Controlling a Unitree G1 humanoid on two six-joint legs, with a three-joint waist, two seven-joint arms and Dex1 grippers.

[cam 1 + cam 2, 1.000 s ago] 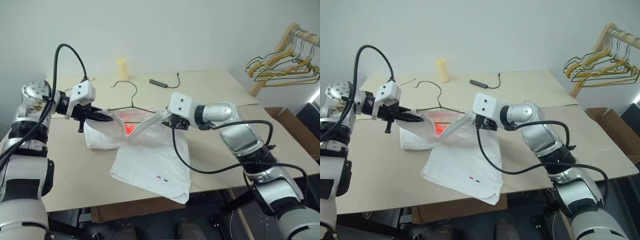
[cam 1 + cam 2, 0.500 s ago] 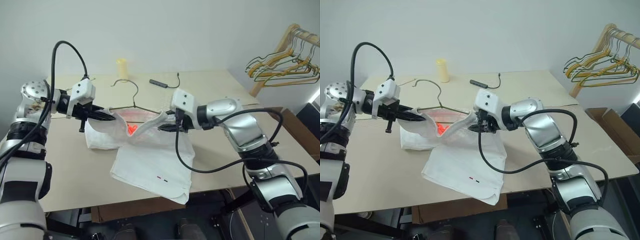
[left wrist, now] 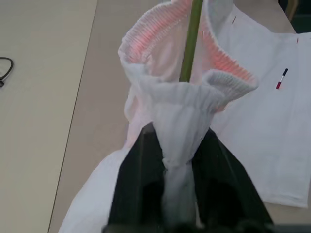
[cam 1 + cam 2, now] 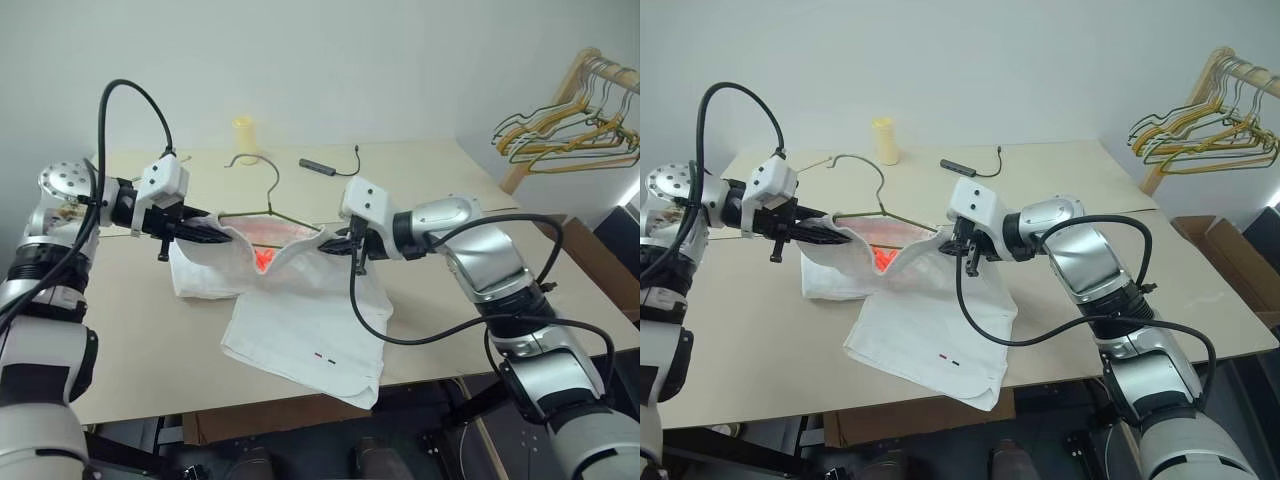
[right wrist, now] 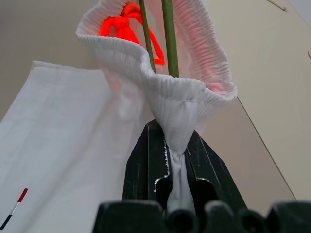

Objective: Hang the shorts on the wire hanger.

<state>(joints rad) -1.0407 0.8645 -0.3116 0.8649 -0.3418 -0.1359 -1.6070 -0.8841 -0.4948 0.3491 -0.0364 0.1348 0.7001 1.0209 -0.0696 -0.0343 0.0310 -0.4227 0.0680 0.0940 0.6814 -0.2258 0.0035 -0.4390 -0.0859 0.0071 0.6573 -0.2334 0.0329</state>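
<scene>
Shorts [image 4: 300, 320] waistband pinched between left fingers [image 3: 141, 184], right fingers [image 5: 141, 170]; wire hanger [image 4: 262, 200] inside

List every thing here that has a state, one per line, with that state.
shorts: waistband lifted and stretched open between both pincers, legs lying on the table.
wire hanger: lower bar inside the open waistband, hook sticking out above.
left pincer: shut on the waistband.
right pincer: shut on the waistband.
hangers on the rack: hanging, bunched together.
</scene>
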